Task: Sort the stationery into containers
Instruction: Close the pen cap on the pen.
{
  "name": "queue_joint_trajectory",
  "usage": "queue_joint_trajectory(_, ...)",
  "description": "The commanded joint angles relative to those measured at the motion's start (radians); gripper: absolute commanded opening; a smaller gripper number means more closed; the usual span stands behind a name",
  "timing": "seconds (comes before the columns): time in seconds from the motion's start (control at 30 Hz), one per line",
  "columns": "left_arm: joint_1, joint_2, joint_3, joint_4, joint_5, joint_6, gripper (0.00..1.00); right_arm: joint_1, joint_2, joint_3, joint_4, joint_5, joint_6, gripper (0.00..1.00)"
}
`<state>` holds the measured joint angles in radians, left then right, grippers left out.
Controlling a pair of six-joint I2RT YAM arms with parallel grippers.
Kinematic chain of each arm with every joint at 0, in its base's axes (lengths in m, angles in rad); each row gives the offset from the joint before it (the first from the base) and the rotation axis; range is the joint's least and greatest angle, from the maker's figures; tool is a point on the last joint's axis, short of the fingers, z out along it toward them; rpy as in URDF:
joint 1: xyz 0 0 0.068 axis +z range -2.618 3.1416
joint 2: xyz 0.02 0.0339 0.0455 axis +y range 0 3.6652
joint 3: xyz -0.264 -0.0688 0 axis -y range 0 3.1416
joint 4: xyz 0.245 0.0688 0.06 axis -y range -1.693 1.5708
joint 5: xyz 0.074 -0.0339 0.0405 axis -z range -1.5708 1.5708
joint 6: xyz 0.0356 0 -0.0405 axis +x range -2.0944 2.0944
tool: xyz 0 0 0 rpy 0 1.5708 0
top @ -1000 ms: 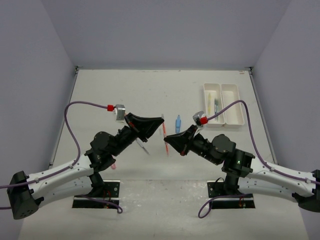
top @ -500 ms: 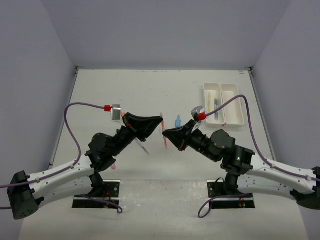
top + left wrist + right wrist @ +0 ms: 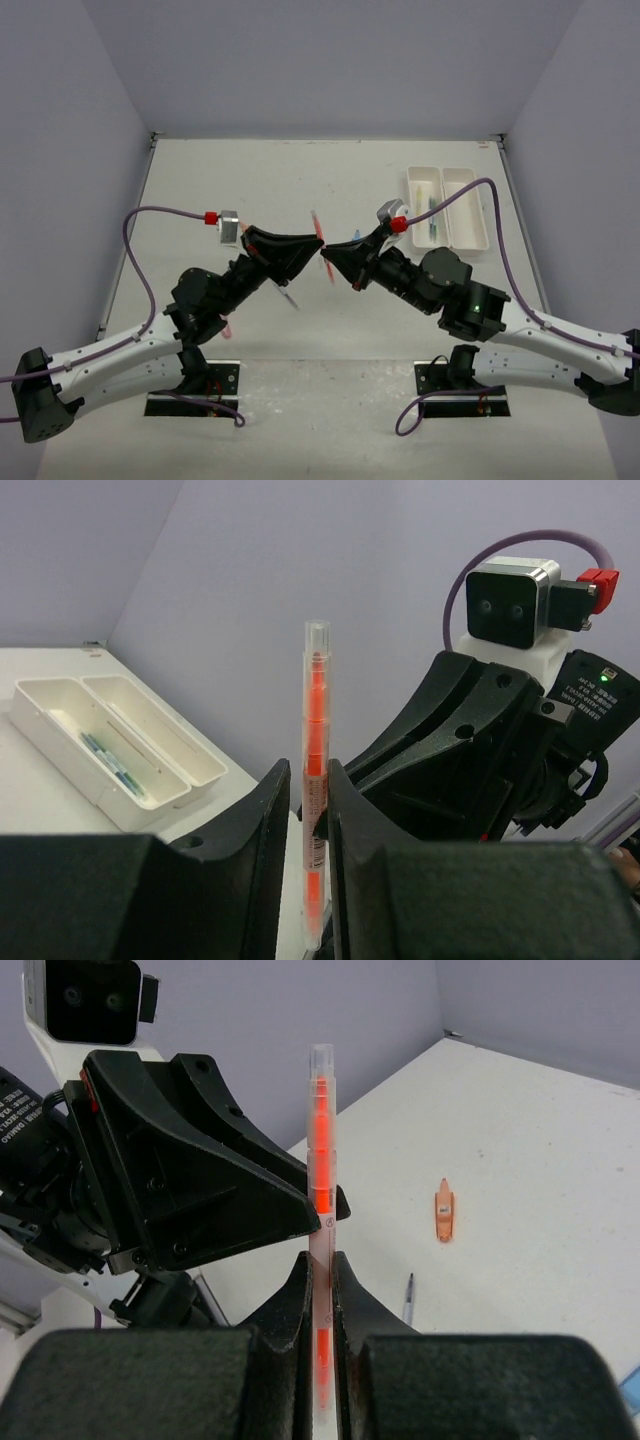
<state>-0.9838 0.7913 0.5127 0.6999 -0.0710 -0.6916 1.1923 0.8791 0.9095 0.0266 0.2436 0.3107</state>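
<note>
A thin orange pen (image 3: 317, 230) with a clear barrel hangs in mid-air above the middle of the table, between both grippers. My right gripper (image 3: 320, 1265) is shut on its lower part, and the pen (image 3: 321, 1170) stands upright above the fingers. My left gripper (image 3: 308, 780) faces it from the other side. Its jaws stand a little apart around the same pen (image 3: 315, 750), with a gap at the left finger. The two white containers (image 3: 467, 180) lie side by side at the back right, and teal pens (image 3: 110, 762) lie in the left one (image 3: 45, 695).
On the table lie a stubby orange marker (image 3: 443, 1210) and a thin grey pen (image 3: 409, 1298). Another pen (image 3: 287, 295) shows under the left arm, with a pink piece (image 3: 228, 328) near the left base. Grey walls close in three sides.
My right gripper has moved up and slightly back, while my left has hardly moved, with the orange pen between them. The left jaws, shut on the pen before, have parted a little. The right grip is unchanged.
</note>
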Motion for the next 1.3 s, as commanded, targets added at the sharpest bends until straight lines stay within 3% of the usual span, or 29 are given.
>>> queue_joint_trajectory(0.0, -0.001, -0.049, 0.060, -0.137, -0.010, 0.070, 0.19, 0.001, 0.006, -0.010, 0.120, -0.058, -0.022, 0.00)
queue_joint_trajectory(0.17, -0.003, -0.082, 0.078, -0.161, -0.011, 0.086, 0.02, 0.000, 0.018, -0.016, 0.110, -0.113, -0.022, 0.00)
queue_joint_trajectory(0.43, -0.002, -0.081, 0.067, -0.096, 0.101, 0.102, 0.00, 0.001, 0.042, -0.026, 0.125, -0.186, -0.018, 0.02)
queue_joint_trajectory(0.57, -0.001, -0.089, 0.059, -0.074, 0.116, 0.097, 0.00, 0.001, 0.059, -0.026, 0.134, -0.203, -0.012, 0.20)
queue_joint_trajectory(0.63, -0.001, -0.091, 0.058, -0.068, 0.119, 0.094, 0.00, 0.000, 0.066, -0.024, 0.139, -0.207, -0.010, 0.22)
queue_joint_trajectory(0.77, -0.002, -0.094, 0.056, -0.061, 0.120, 0.087, 0.00, 0.001, 0.079, -0.019, 0.143, -0.219, -0.009, 0.19)
queue_joint_trajectory(0.83, -0.001, -0.095, 0.056, -0.059, 0.117, 0.086, 0.00, 0.001, 0.087, -0.013, 0.141, -0.223, -0.009, 0.02)
queue_joint_trajectory(0.9, -0.001, -0.093, 0.064, -0.078, 0.102, 0.091, 0.00, 0.001, 0.088, -0.012, 0.136, -0.225, -0.013, 0.00)
queue_joint_trajectory(0.93, -0.001, -0.093, 0.070, -0.095, 0.088, 0.094, 0.02, 0.000, 0.087, -0.012, 0.135, -0.223, -0.013, 0.00)
queue_joint_trajectory(0.97, -0.001, -0.090, 0.082, -0.122, 0.067, 0.097, 0.09, 0.000, 0.086, -0.012, 0.129, -0.222, -0.016, 0.00)
queue_joint_trajectory(1.07, -0.001, -0.076, 0.137, -0.232, -0.017, 0.127, 0.58, 0.001, 0.081, -0.007, 0.096, -0.217, -0.030, 0.00)
queue_joint_trajectory(1.13, -0.001, -0.068, 0.175, -0.283, -0.054, 0.143, 0.62, 0.001, 0.084, -0.007, 0.086, -0.218, -0.033, 0.00)
queue_joint_trajectory(1.27, -0.001, -0.052, 0.233, -0.355, -0.112, 0.161, 0.56, 0.001, 0.094, -0.007, 0.067, -0.221, -0.035, 0.00)
